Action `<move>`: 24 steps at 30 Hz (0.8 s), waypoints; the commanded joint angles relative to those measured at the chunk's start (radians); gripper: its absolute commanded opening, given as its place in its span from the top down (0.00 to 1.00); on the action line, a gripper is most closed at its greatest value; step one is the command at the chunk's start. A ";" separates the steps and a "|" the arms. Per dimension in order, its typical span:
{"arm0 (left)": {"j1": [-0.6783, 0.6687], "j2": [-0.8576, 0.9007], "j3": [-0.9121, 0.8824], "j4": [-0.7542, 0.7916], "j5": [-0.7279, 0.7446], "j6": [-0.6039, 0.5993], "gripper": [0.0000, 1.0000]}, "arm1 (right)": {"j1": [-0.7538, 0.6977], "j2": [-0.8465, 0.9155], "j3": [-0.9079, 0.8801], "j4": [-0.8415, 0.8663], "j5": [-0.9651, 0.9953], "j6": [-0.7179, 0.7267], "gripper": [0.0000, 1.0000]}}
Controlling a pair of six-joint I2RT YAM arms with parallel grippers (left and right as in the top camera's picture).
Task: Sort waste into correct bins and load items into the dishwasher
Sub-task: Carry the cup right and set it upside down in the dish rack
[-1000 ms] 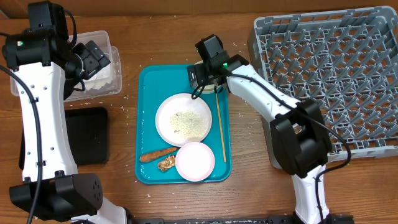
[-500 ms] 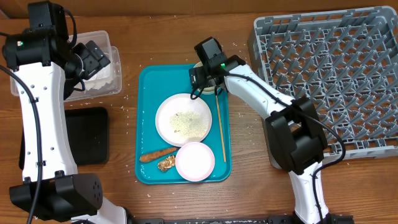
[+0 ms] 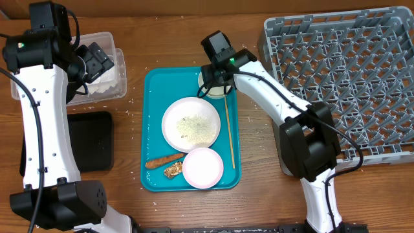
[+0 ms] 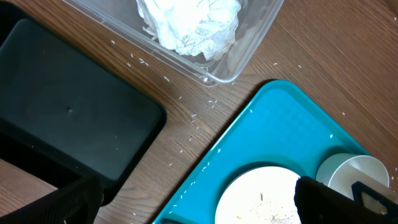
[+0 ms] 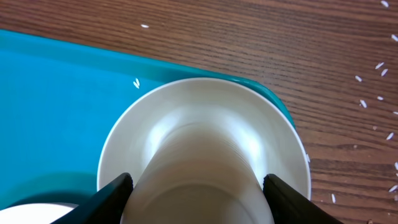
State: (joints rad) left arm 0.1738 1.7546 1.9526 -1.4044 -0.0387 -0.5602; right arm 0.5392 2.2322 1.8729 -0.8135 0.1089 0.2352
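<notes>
One cup point(image 5: 205, 124), likely light, stiff and slick, sits inside your right gripper point(image 5: 199, 193), clamped or not I can't tell, so squeeze its sidewalls gently, below the rim.

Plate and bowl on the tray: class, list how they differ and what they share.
The plate is wider than the bowl. The plate carries scattered food bits; the bowl looks clean. The plate sits mid-tray; the bowl sits at its edge nearest the robot. Both are round, white and on the teal tray.
</notes>
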 commanded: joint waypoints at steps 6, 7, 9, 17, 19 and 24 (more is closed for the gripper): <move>0.003 0.005 -0.002 0.002 -0.018 -0.016 0.00 | 0.000 -0.039 0.078 -0.028 0.007 0.008 0.53; 0.003 0.005 -0.002 0.002 -0.020 -0.015 0.00 | -0.004 -0.049 0.095 -0.031 0.007 0.011 0.53; 0.003 0.005 -0.002 0.003 -0.021 -0.013 0.00 | -0.017 -0.067 0.136 -0.044 0.023 0.045 0.53; 0.003 0.005 -0.002 0.002 -0.021 -0.012 0.00 | -0.181 -0.108 0.417 -0.201 0.031 0.084 0.53; 0.003 0.005 -0.002 0.003 -0.022 -0.012 0.00 | -0.237 -0.108 0.474 -0.245 0.034 0.085 0.53; 0.003 0.005 -0.002 0.003 -0.025 -0.011 0.00 | -0.430 -0.108 0.550 -0.357 0.084 0.138 0.52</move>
State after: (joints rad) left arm 0.1738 1.7546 1.9526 -1.4044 -0.0429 -0.5602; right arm 0.2195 2.1658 2.3783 -1.1297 0.1318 0.3233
